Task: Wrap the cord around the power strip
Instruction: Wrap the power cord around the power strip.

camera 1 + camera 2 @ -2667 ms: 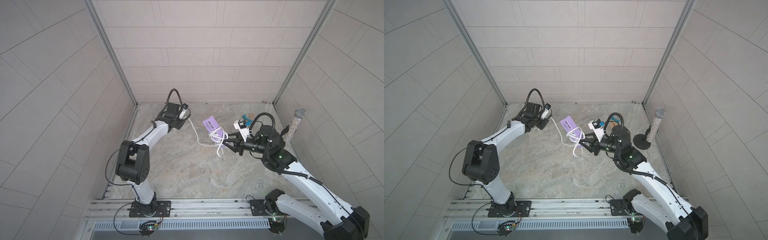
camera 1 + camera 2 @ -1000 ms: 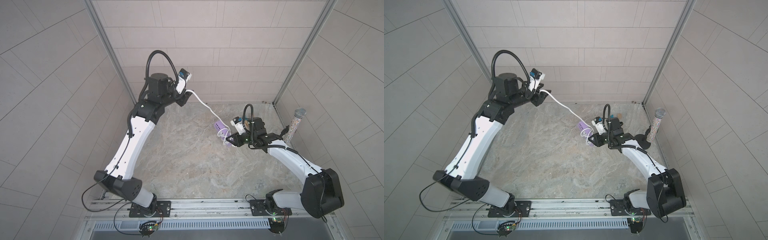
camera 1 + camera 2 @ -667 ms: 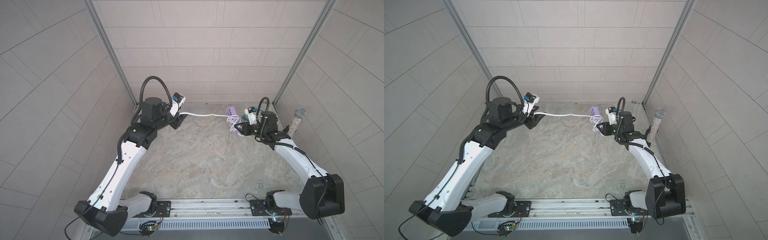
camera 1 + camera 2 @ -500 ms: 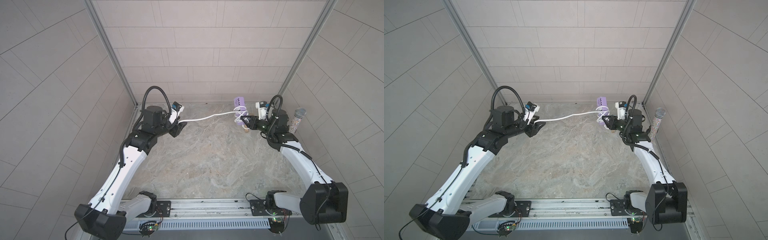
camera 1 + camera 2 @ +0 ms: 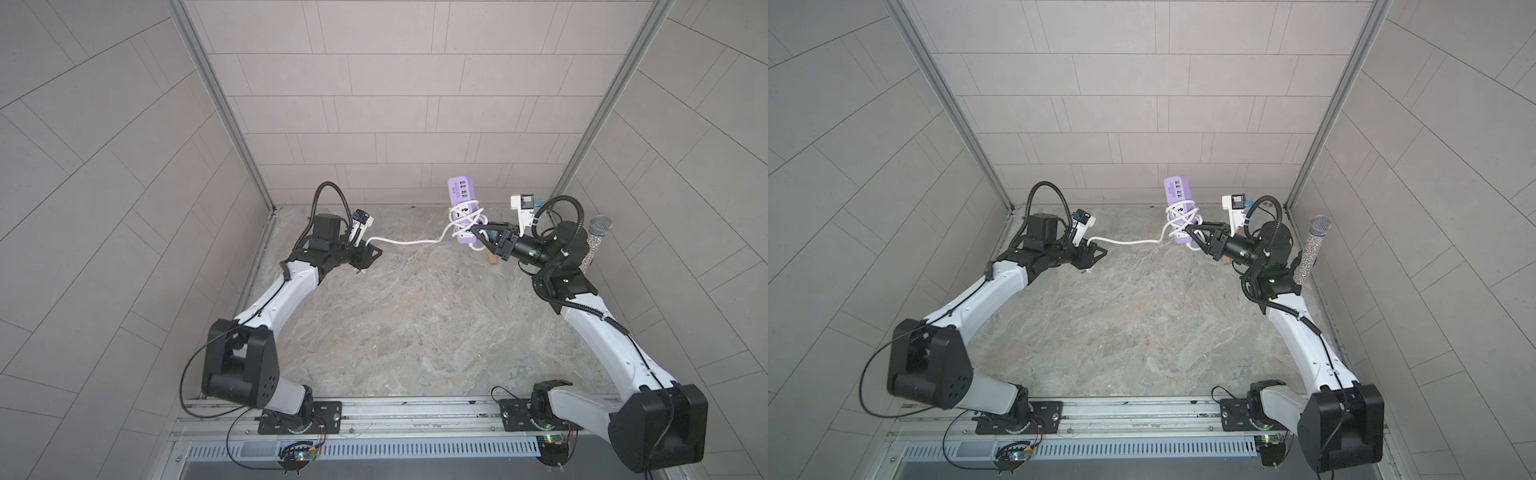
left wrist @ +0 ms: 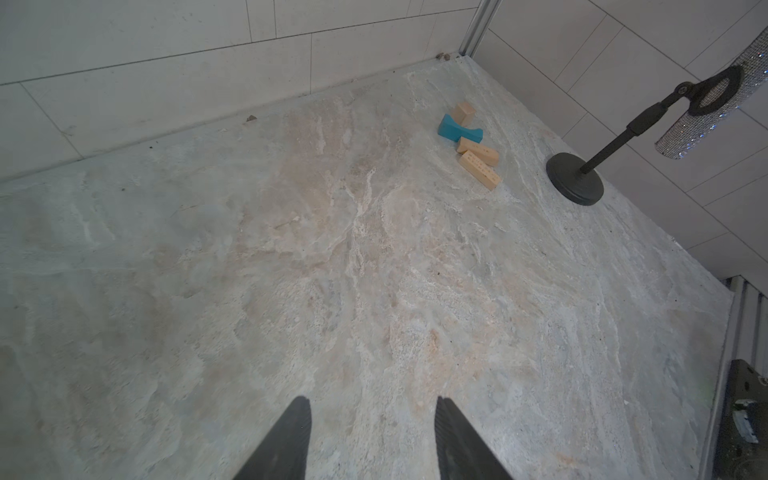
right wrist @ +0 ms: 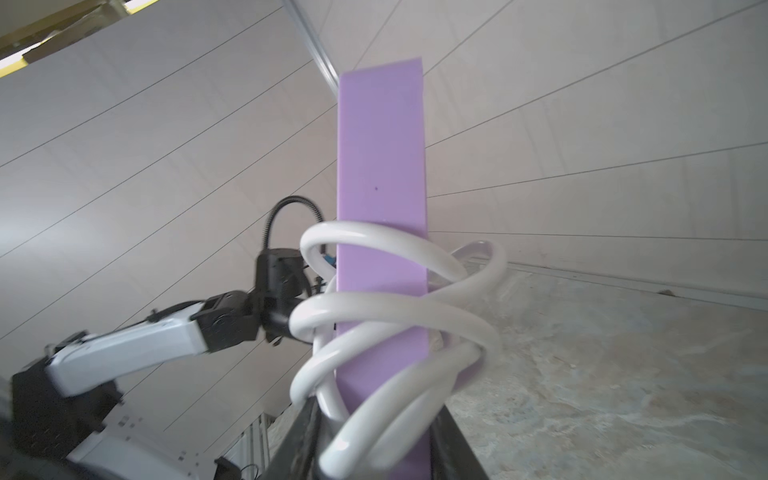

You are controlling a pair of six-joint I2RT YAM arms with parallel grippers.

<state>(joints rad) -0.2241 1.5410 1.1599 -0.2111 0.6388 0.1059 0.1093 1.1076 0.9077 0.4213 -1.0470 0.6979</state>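
The strip [image 5: 460,195] is gripped at its lower end by the right gripper [image 5: 478,233], whose jaws are closed narrowly on it. It is held clear of the floor [image 5: 399,324] at about 1 o'clock in both top views, with its long axis upright and its USB end uppermost.

Several loose turns of the cord [image 5: 407,241] are wound around the lower half of the strip, as seen in the right wrist view [image 7: 374,307]. From these turns, the free run is led toward 9 o'clock to the left gripper [image 5: 370,257], which is stationed at about 10 o'clock.

The cord end is taken in behind the fingertips [image 6: 297,419]. These are shown half apart in the left wrist view, with nothing between the tips.

A microphone [image 5: 596,241] is located at 2 o'clock. Blocks [image 6: 478,160] are laid beside its stand.
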